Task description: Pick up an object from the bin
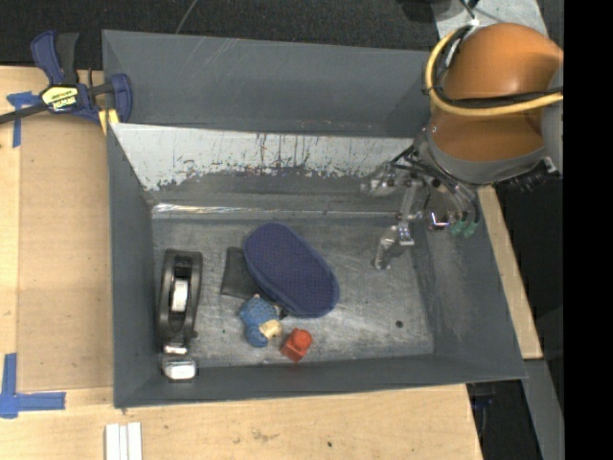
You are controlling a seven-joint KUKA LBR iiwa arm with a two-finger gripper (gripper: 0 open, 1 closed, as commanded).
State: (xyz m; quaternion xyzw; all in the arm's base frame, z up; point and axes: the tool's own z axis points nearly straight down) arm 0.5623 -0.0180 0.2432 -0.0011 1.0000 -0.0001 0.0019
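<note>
- Six small things lie in the bin (134, 257), all gathered left of centre on its floor; the sloped walls probably let loose things slide down together.
- Biggest is a dark blue oval pouch (290, 268) at mid-frame, overlapping a flat black piece (233, 271).
- Just below it sit a blue toy (257, 319) and a red block (297, 343). A black tape holder (180, 295) stands along the left wall, with a white bit (179, 369) at its lower end.
- From the upper right the arm (493, 75) reaches in. Its jaws hang right of centre over bare floor — near the pouch, not touching it.
- Nothing shows between the jaws; whether they are spread or pressed together I cannot tell.
- No thing is picked yet, I judge — the pouch is nearest, though broad for pinching.
</note>
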